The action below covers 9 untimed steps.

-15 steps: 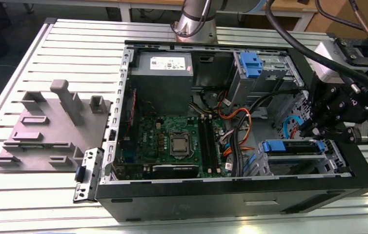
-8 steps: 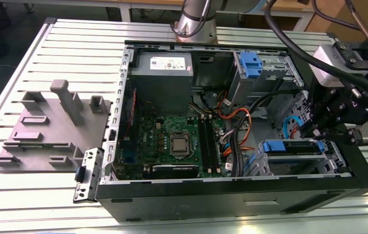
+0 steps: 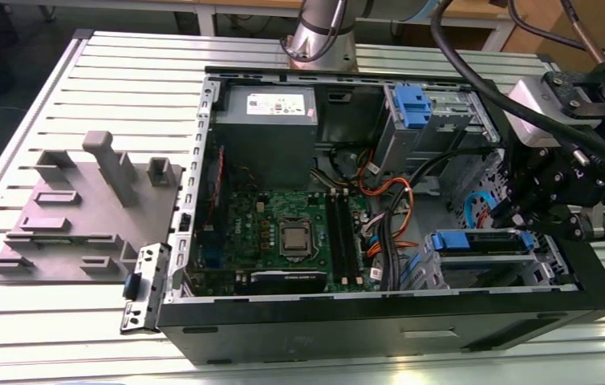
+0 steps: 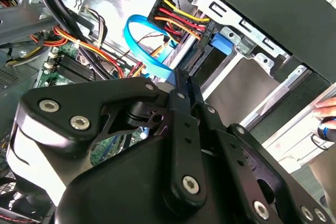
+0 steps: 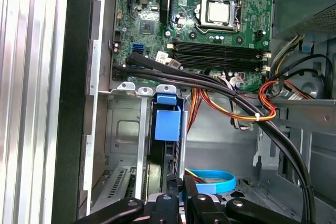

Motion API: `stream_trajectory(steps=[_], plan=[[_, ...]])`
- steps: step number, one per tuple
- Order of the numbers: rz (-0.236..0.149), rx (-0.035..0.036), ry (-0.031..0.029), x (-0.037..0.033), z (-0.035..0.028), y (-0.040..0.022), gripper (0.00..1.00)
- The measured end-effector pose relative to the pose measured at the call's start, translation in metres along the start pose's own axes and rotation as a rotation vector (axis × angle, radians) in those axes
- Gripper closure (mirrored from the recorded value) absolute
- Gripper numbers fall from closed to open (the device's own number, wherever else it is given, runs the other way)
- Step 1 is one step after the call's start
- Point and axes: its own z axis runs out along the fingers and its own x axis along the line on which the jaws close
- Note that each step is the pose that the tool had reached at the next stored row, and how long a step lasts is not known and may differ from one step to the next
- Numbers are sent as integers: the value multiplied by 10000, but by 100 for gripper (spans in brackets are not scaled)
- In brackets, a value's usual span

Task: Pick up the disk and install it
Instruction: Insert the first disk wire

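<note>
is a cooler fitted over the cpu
No, the cpu shows its bare metal lid, with nothing mounted over it.

Inside the open computer case, the hand hangs in a tight pocket at the exterior view's right, hemmed by the drive cage, a black cable bundle and a blue ribbon cable. Over the motherboard the space lies open.
</note>
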Motion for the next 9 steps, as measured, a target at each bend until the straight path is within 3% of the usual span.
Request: stream_trajectory(steps=[2,5,9], plan=[[0,10,1,-1,-1,9,84],[-6,94,-1,-2,12,71,84],[-12,166,2,4,43,98,84]])
